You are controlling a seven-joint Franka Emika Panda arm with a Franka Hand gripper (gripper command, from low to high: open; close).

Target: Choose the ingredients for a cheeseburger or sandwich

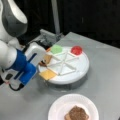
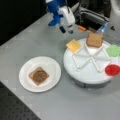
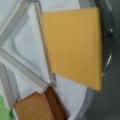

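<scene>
A white sectioned tray (image 1: 82, 71) (image 2: 85, 77) holds the ingredients. They are a yellow cheese square (image 1: 48, 74) (image 2: 73, 45) (image 3: 75, 47), a brown toast square (image 1: 47, 58) (image 2: 94, 39) (image 3: 35, 106), a green leaf (image 1: 56, 49) (image 2: 113, 50) and a red disc (image 1: 76, 50) (image 2: 112, 69). On the paper plate (image 1: 60, 106) (image 2: 51, 65) lies the sandwich: a toast square with a dark patty (image 1: 77, 113) (image 2: 38, 75) on top. My gripper (image 1: 42, 63) (image 2: 66, 30) hovers open and empty by the tray's rim, close to the cheese. The wrist view looks straight down on the cheese and shows no fingers.
Both tray and plate rest on a grey table (image 1: 105, 82) (image 2: 30, 40). Behind the tray sits a dark metal fixture (image 1: 48, 36) (image 2: 92, 17) with a small orange part (image 2: 82, 28). The table's edge drops to a black perforated surface (image 2: 12, 107).
</scene>
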